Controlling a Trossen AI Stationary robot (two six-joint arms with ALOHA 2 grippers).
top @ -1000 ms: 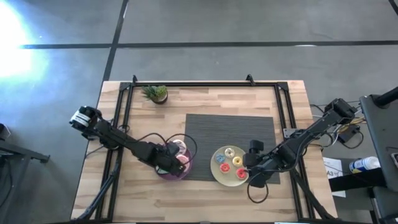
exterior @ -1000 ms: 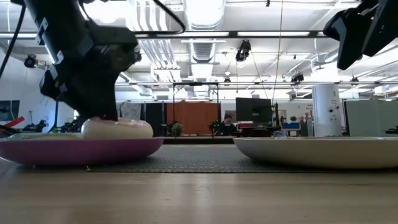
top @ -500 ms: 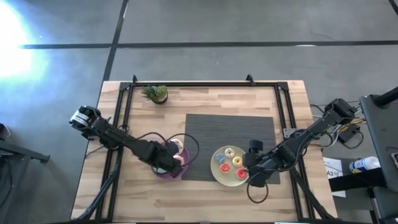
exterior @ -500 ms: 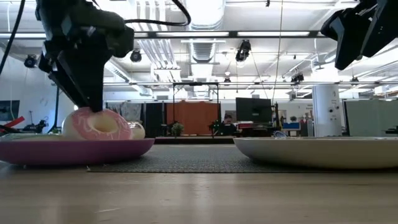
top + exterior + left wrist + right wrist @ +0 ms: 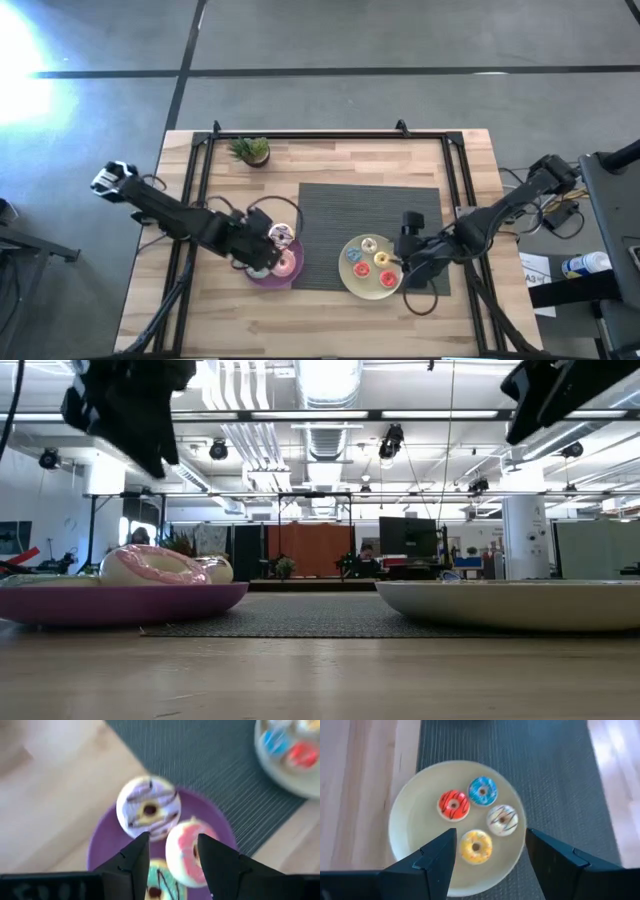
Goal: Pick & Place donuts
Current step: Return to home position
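Note:
In the left wrist view the purple plate [image 5: 105,845] carries three larger donuts: a pale lilac one with dark stripes [image 5: 147,812], a pink one [image 5: 187,852] and a green one [image 5: 160,887]. My left gripper [image 5: 172,842] hangs open above them, touching nothing; in the low view it [image 5: 130,410] is well above the pink donut [image 5: 155,565]. The yellow plate [image 5: 415,835] holds five small donuts: two red [image 5: 453,805], one blue [image 5: 482,791], one cream [image 5: 502,819], one yellow. My right gripper [image 5: 490,837] is open over that plate's right side [image 5: 405,262].
The purple plate [image 5: 272,272] sits at the left edge of a dark ribbed mat [image 5: 370,210]; the yellow plate [image 5: 362,283] lies on the mat's near part. A small potted plant [image 5: 250,150] stands near the table's far edge. Black frame rails run along both table sides.
My left gripper has let go of the pink donut, risen off the purple plate and drawn back toward the table's left. The pink donut, propped up under the fingers half a second ago, now lies on the plate. My right gripper has risen a little.

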